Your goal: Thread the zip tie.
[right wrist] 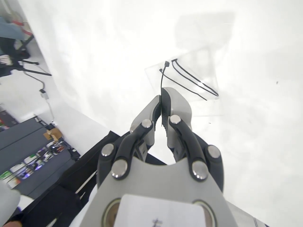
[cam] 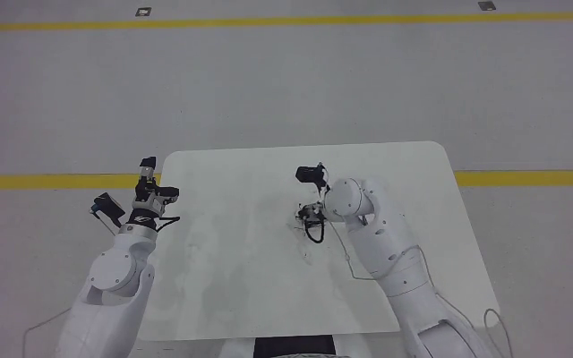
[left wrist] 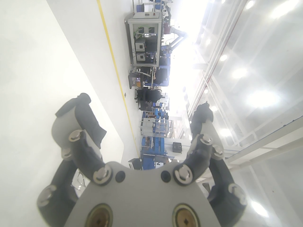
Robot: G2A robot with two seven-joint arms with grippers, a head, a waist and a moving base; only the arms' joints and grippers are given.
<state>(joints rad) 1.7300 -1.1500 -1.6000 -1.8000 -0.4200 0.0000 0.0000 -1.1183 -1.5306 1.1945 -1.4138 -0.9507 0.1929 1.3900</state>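
The right gripper [right wrist: 161,99] is clamped on the zip tie [right wrist: 162,79] over the middle of the table [cam: 242,268]. It pinches the strap partway along, so the head end stands free beyond the fingertips, and the rest is hidden between the pads. For a clean thread, hold the pinch firm and the head steady, then bring the tail to the head's slot in line with it; a slack grip would likely let the thin strap twist. The right arm extends from the near right corner, wrist turned down at the table. Just past the held tie, spare ties [right wrist: 191,79] lie flat on a clear sheet [right wrist: 206,64]. The left gripper [left wrist: 143,103] hangs at the table's left edge, well apart, jaws wide and empty.
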